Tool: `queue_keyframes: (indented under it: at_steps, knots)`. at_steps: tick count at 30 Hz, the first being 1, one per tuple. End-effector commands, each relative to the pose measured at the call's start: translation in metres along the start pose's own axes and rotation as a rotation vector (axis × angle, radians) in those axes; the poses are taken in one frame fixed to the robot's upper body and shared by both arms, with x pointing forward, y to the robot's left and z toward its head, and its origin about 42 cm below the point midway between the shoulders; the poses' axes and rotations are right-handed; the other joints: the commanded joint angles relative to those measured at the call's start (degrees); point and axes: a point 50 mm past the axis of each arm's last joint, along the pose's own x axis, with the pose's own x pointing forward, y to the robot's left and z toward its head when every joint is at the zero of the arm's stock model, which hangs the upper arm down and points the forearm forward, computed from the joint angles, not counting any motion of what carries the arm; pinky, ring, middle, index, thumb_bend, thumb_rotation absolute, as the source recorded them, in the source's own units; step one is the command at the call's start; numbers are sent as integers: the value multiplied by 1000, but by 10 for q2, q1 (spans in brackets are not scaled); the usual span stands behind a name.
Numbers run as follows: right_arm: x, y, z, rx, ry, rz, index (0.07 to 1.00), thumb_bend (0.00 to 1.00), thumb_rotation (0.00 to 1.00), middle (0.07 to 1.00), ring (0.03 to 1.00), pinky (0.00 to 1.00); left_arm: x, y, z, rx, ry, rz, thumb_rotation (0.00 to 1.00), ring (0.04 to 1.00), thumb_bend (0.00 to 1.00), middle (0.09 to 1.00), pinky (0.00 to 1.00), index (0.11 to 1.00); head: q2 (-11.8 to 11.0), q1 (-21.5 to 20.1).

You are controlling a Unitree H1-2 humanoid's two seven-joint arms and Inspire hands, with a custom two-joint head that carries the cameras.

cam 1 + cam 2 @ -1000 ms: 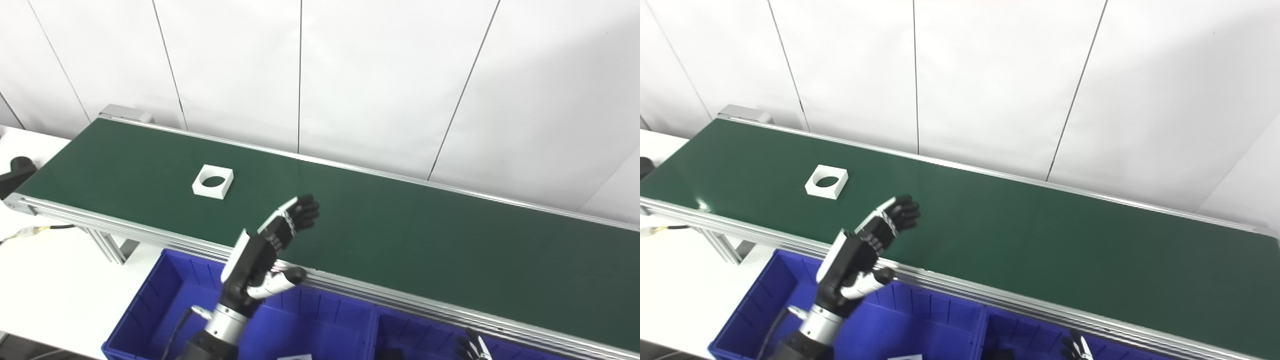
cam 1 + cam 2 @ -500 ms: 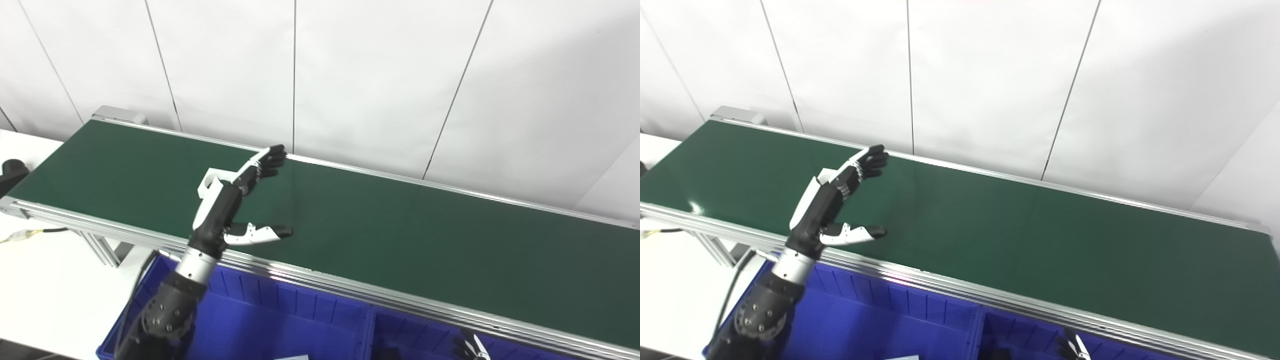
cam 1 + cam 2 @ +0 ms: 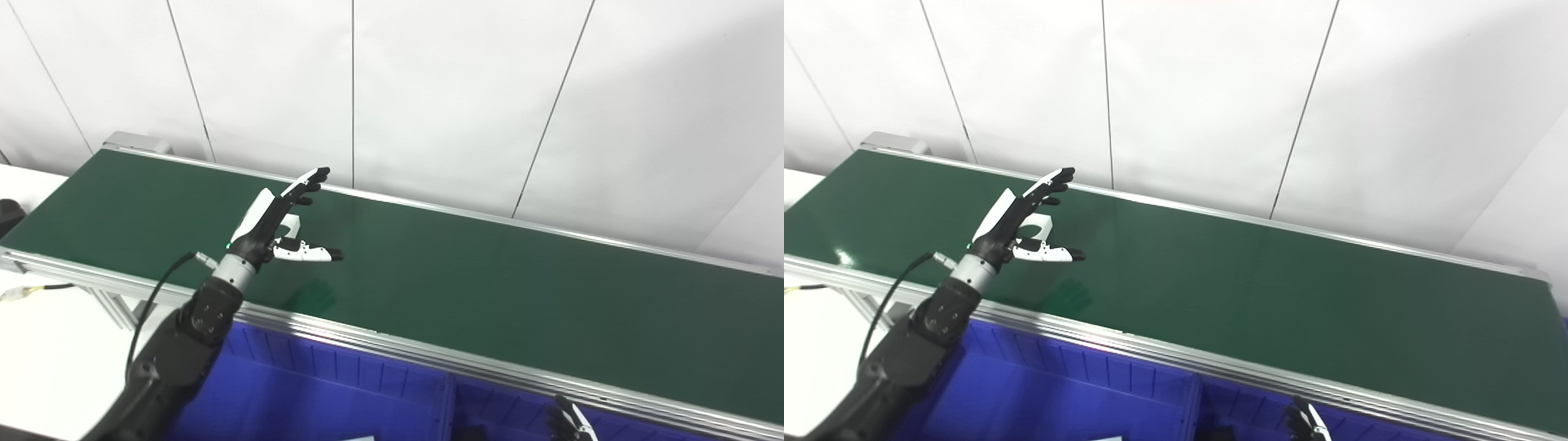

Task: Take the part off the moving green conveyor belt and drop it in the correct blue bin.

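White panelled wall (image 3: 453, 92) with thin dark vertical seams fills the back, evenly lit, soft shadow toward its right; white counter (image 3: 49, 343) sits below its left end.

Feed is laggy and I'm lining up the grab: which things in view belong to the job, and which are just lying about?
Job:
- white part, mostly hidden behind the left hand
- left hand, open over it
- green belt
- blue bins
- right hand, low at the frame edge

Lying about:
- black cable
- black object at far left
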Motion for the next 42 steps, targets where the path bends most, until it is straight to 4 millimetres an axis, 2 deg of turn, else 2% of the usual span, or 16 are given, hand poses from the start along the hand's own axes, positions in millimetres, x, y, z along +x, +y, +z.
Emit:
queue_keyframes:
  at_steps: [1, 5, 9, 12, 15, 17, 19, 25, 27, 38, 40, 41, 42]
  knots:
    - [3, -4, 9, 31, -68, -8, 871, 739, 351, 807, 780, 737, 24, 30, 12, 102, -57, 11, 243, 901, 772, 943, 823, 935, 2, 0]
    - [2, -5, 11, 31, -73, -16, 868, 743, 370, 805, 778, 731, 37, 36, 10, 187, 10, -47, 248, 881, 802, 944, 779, 946, 6, 2]
    - [2, -6, 11, 42, -66, -13, 871, 743, 375, 807, 785, 739, 48, 38, 14, 263, 74, -86, 211, 870, 815, 956, 763, 956, 9, 5]
    - [1, -6, 11, 48, -61, -10, 880, 734, 386, 815, 792, 748, 59, 39, 16, 360, 106, -120, 213, 899, 833, 962, 787, 963, 11, 8]
    - [2, -7, 11, 47, -60, -16, 878, 735, 385, 810, 790, 742, 67, 39, 16, 398, 127, -140, 159, 952, 849, 952, 882, 955, 13, 12]
    - [1, -8, 10, 46, -57, -19, 878, 730, 390, 811, 789, 738, 73, 39, 16, 429, 163, -174, 165, 970, 840, 964, 904, 963, 13, 15]
    - [1, -9, 10, 50, -53, -22, 879, 724, 379, 812, 793, 738, 77, 39, 17, 454, 180, -193, 119, 963, 841, 954, 901, 950, 15, 17]
    - [0, -12, 9, 43, -51, -28, 878, 731, 406, 812, 788, 741, 85, 34, 14, 534, 217, -248, 42, 970, 819, 962, 921, 955, 16, 21]
    - [0, -14, 9, 42, -50, -28, 879, 733, 423, 814, 791, 750, 87, 32, 12, 559, 228, -272, 7, 969, 822, 962, 955, 954, 16, 22]
    - [-2, -18, 10, 39, -50, -35, 878, 740, 421, 812, 797, 759, 92, 22, 3, 642, 278, -377, 0, 976, 810, 962, 995, 941, 20, 28]
    - [-2, -18, 10, 43, -49, -39, 877, 741, 421, 812, 799, 757, 92, 21, 1, 634, 300, -386, 0, 975, 816, 962, 982, 943, 21, 29]
    - [-2, -18, 11, 46, -48, -41, 877, 747, 422, 813, 801, 757, 91, 19, -1, 617, 305, -380, 0, 954, 807, 954, 913, 940, 22, 29]
    - [-2, -18, 11, 48, -48, -43, 874, 750, 423, 813, 797, 750, 91, 18, -2, 605, 306, -374, 0, 821, 782, 903, 710, 921, 22, 29]
